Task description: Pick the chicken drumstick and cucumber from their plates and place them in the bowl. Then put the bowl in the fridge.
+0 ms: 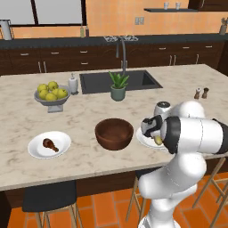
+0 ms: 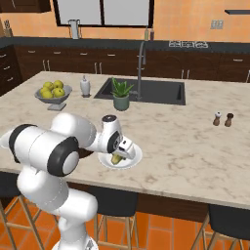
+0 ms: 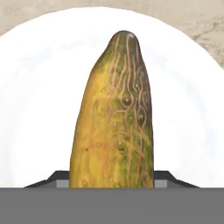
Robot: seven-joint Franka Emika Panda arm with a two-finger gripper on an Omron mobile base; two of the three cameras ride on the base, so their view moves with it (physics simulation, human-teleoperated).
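Note:
The yellow-green cucumber lies on the right white plate, near the island's front edge. My gripper reaches down onto that plate, its dark fingertips pressed against both sides of the cucumber. To the left of this plate stands the dark brown wooden bowl, with nothing in it. Further left, the reddish-brown chicken drumstick rests on the other white plate. The fridge is out of view.
A grey footed bowl of yellow-green fruit and a soap dispenser stand at the back left. A potted plant sits in front of the sink. Two shakers are at the right. Stools stand under the counter.

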